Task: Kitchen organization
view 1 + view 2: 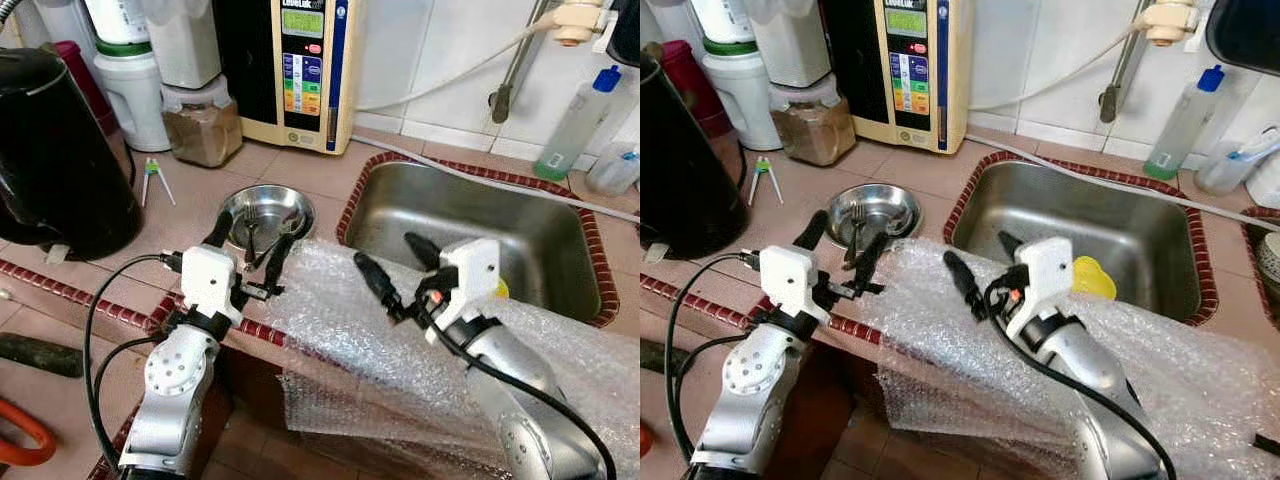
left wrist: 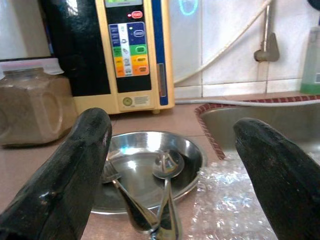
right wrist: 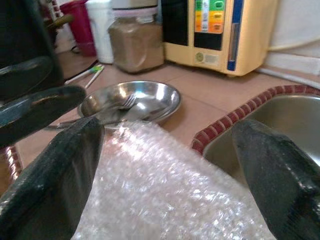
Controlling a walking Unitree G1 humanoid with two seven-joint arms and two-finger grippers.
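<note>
A round, shiny steel bowl (image 1: 266,214) sits centre-left on the tiled counter (image 1: 290,165), holding a fork (image 2: 111,171) and spoon (image 2: 167,165). Crinkly bubble wrap (image 1: 400,330) drapes the counter edge beside the rectangular steel sink (image 1: 480,235). The left gripper (image 1: 255,245) hangs spread at the bowl's near rim; the right gripper (image 1: 392,262), released, hovers over the wrap.

A black kettle (image 1: 55,150) stands at the counter's left end, with a jar of brown powder (image 1: 203,127) and a cream water purifier (image 1: 300,70) behind against the tiled wall. Small green-handled tongs (image 1: 153,176) lie near the jar. Beyond the steel sink (image 1: 480,225), a blue-capped clear bottle (image 1: 577,122) stands upright.
</note>
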